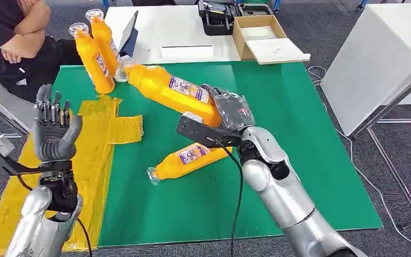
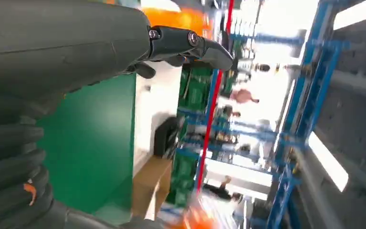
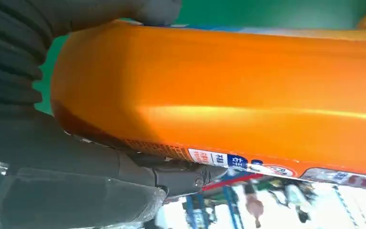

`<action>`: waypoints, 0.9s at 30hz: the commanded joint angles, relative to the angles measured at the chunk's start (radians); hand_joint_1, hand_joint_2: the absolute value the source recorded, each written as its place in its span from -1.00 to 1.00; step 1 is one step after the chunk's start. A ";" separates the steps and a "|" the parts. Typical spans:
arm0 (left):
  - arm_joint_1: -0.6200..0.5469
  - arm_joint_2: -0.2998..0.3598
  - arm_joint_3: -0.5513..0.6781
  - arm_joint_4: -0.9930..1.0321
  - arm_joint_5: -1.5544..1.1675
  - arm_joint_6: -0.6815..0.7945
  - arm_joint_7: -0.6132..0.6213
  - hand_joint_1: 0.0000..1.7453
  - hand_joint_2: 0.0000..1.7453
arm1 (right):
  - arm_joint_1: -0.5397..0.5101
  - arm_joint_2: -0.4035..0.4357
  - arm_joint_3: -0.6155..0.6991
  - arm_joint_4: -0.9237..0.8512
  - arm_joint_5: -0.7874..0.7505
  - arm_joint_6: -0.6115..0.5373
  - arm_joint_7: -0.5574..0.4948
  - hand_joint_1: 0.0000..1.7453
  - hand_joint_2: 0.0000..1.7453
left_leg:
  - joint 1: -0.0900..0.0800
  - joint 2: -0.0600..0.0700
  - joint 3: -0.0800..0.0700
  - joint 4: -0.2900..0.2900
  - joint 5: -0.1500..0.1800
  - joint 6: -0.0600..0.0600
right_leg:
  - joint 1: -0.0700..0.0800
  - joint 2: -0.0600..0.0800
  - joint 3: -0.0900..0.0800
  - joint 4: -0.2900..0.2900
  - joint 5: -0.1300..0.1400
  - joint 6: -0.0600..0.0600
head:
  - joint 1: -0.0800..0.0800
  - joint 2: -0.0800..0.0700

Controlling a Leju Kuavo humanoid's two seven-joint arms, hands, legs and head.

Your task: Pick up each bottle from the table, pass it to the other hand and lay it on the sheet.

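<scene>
Right hand: the right hand (image 1: 230, 110) grasps the base end of the held bottle (image 1: 171, 91), fingers wrapped round its orange body; the right wrist view shows the same grasp close up (image 3: 124, 191), a finger lying along the label edge.
Held bottle: orange, with a printed label, lifted above the green table (image 1: 299, 160) near its centre, tilted, its clear cap pointing toward 10 o'clock and just beside the standing pair.
Left hand: the left hand (image 1: 53, 134) is released, raised at 9 o'clock over the sheet, fingers upright and apart, grasping nothing; in the left wrist view its dark fingers (image 2: 190, 45) stretch out over the table.
Lying bottle: a second orange bottle (image 1: 187, 159) lies on its side on the green surface toward 6 o'clock, under the right forearm, cap toward 8 o'clock.
Standing bottles: two orange bottles (image 1: 93, 53) lean together at 11 o'clock, at the table's far left corner.
Sheet: the yellow sheet (image 1: 99, 144) is crumpled along the table's 9 o'clock edge and hangs off it.
Beyond the table: a cardboard box (image 1: 254, 35) sits on a white table at 12 o'clock; a person's folded arms (image 1: 21, 32) at 10 o'clock.
</scene>
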 commanded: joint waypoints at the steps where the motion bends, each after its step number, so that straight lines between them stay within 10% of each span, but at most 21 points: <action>1: -0.055 -0.118 -0.175 -0.028 -0.018 -0.048 0.079 -1.00 1.00 | 0.065 -0.049 -0.025 -0.137 0.064 0.037 0.095 1.00 1.00 | -0.001 -0.004 0.000 0.000 0.000 -0.002 | 0.000 -0.005 0.002 -0.001 -0.001 0.000 | 0.000 0.000; 27: -0.088 -0.162 -0.138 0.061 0.068 -0.036 0.169 -1.00 1.00 | 0.205 0.019 -0.109 -0.382 0.292 -0.126 0.072 1.00 1.00 | -0.001 -0.001 0.002 0.001 -0.001 -0.003 | -0.001 -0.003 0.001 0.000 -0.001 -0.001 | -0.001 0.000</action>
